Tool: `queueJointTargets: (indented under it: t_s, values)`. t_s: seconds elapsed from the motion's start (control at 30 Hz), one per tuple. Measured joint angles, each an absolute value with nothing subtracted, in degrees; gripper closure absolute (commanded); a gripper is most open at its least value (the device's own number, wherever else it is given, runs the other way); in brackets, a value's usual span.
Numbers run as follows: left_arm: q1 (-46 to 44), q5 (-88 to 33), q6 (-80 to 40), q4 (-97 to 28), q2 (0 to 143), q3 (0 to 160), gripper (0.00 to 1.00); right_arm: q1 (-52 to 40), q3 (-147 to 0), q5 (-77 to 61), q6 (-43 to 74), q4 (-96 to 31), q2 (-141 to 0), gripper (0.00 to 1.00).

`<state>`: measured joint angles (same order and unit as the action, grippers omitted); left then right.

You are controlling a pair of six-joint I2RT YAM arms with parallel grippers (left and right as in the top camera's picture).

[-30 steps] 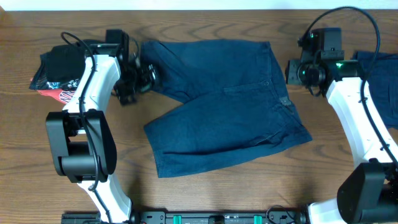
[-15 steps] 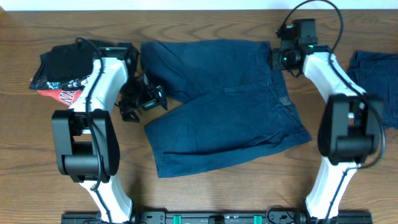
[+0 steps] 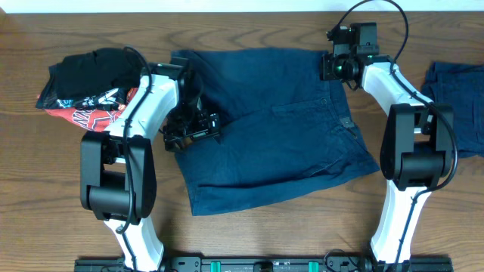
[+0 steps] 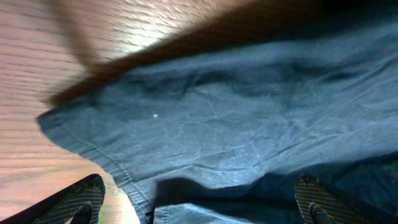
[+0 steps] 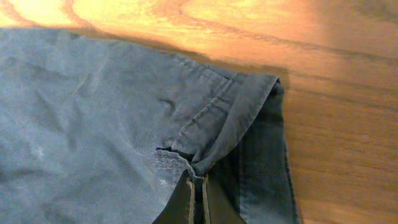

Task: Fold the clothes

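Note:
Dark blue denim shorts (image 3: 280,128) lie spread flat on the wooden table. My left gripper (image 3: 193,125) is open and hovers low over the left leg's edge. In the left wrist view its fingertips (image 4: 199,211) straddle a fold of the fabric (image 4: 217,118) near the hem. My right gripper (image 3: 333,64) is at the top right waistband corner. In the right wrist view its fingers (image 5: 198,196) are shut on a pinch of the waistband of the shorts (image 5: 81,124).
A pile of black and red clothes (image 3: 83,83) lies at the far left. Another blue garment (image 3: 457,98) lies at the right edge. Bare wood borders the shorts on all sides.
My left gripper has moved right and down from the table onto the shorts' left leg. My right gripper has moved left onto the waistband corner and pinched it.

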<state>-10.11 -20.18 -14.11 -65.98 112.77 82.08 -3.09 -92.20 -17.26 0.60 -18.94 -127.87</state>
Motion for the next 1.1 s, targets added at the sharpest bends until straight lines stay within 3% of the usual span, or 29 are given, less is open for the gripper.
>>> queueJointTargets:
  t_s: [0.7,0.73,0.83,1.1]
  values:
    - [-16.64,-19.29,-20.14,-43.81,109.65,67.94,0.0,4.91,-103.66,2.63,19.4,-22.46,-128.66,0.99]
    - [-16.78,-19.2,-20.36,-43.48,109.49,67.79,0.0,4.84,-103.66,3.36,19.57,-22.94,-128.66,0.97]
    - [-16.88,-19.11,-20.84,-43.27,109.45,67.72,0.02,4.51,-103.66,5.39,20.27,-24.75,-128.66,0.79]
    - [-16.53,-19.49,-19.44,-44.21,108.88,67.77,0.02,5.15,-103.5,7.66,18.24,-39.13,-124.95,0.64]
